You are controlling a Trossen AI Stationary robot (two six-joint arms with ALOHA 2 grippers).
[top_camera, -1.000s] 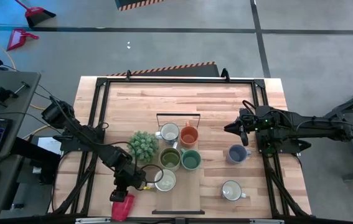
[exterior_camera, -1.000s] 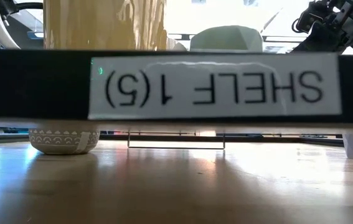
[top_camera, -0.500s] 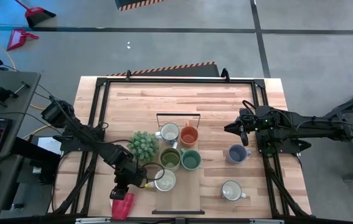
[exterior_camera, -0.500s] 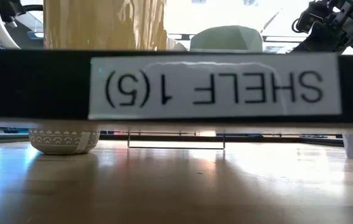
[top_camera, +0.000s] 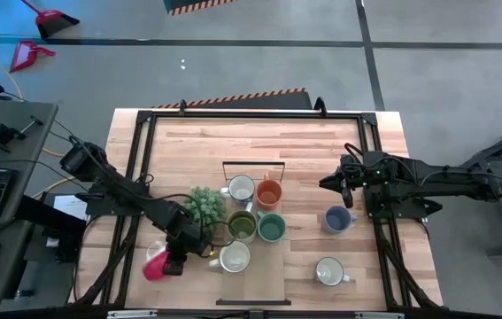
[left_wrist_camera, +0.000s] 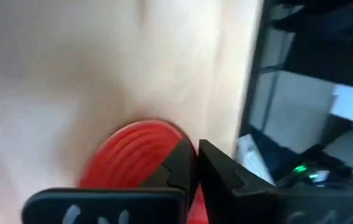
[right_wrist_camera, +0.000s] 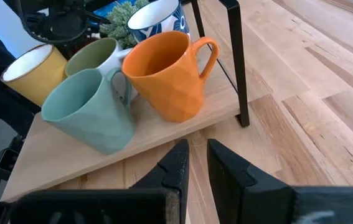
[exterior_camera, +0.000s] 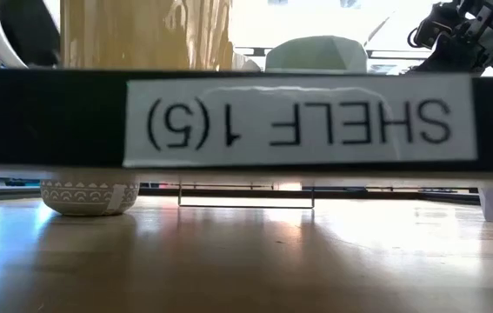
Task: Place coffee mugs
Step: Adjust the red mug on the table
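Carrying the small round red ceramic mug (top_camera: 155, 265) in the left gripper (top_camera: 173, 263) — fingers clamped on its rim, beside the wooden shelf board (top_camera: 259, 276).

Best kept level and set on bare board just beside the yellow mug with the white inside (top_camera: 234, 257), clear of the spiky green potted plant (top_camera: 203, 205). Farther off — right gripper (top_camera: 328, 183) waiting, fingers nearly closed and empty, near the blue-grey mug (top_camera: 336, 218).

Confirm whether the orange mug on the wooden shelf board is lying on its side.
No. In the right wrist view the orange mug stands upright on the shelf board, mouth up, beside the teal mug.
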